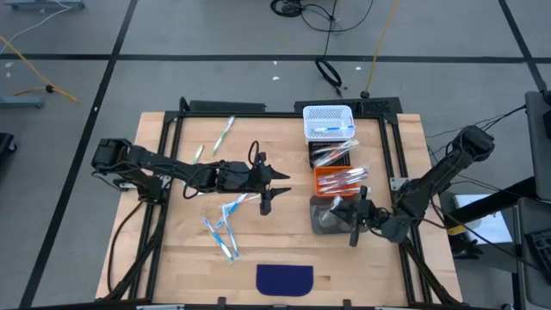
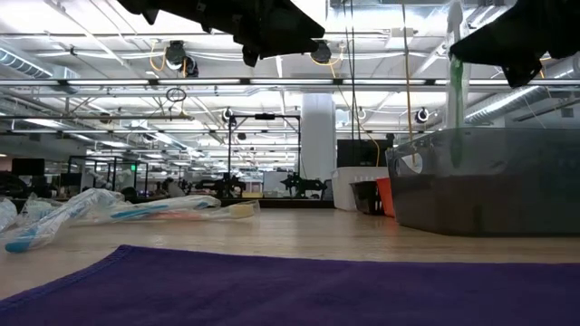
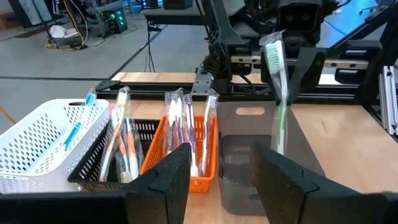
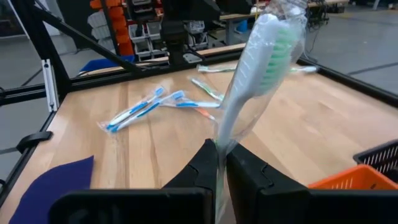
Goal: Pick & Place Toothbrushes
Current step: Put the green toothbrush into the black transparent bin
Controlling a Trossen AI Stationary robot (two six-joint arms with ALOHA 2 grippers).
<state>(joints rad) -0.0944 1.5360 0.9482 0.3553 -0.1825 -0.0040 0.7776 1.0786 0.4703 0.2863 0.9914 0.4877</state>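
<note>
**Holding a green toothbrush upright over the grey bin**

Gripping a green-and-white toothbrush in a shiny clear wrapper [image 4: 261, 59], the right end effector [image 1: 355, 222] has its two dark fingers pinched narrowly on the handle just below the head. The brush stands nearly upright, bristle head uppermost, its long axis running almost vertically. It hangs directly above the translucent grey plastic bin [image 1: 331, 215], the rectangular, smooth-walled container nearest the front of a row of four. From this end effector the bin lies straight below, so the coming move appears to turn on a short drop or release downward.

Behind the grey bin, in line toward the back of the tabletop, sit an orange plastic bin with slotted walls [image 1: 337, 179] holding purple-and-white wrapped brushes, a black mesh-walled bin [image 1: 331, 153] holding orange-and-white ones, and a white perforated basket [image 1: 328, 120] with a blue brush inside.

The left end effector [image 1: 274, 182] hovers over the middle of the pale wooden tabletop [image 1: 284, 237], its fingers partly open and empty, pointing toward the bins. It is the nearer arm to the loose brushes: a small cluster of blue-and-white wrapped toothbrushes [image 1: 225, 226] lies flat just in front of it, their long axes at slanting angles, and a few green and pale wrapped toothbrushes [image 1: 222, 135] lie farther back. The wrappers look crinkled and glossy, likely slippery to pinch.

A dark purple cloth mat [image 1: 285, 279] lies flat at the front edge.
</note>
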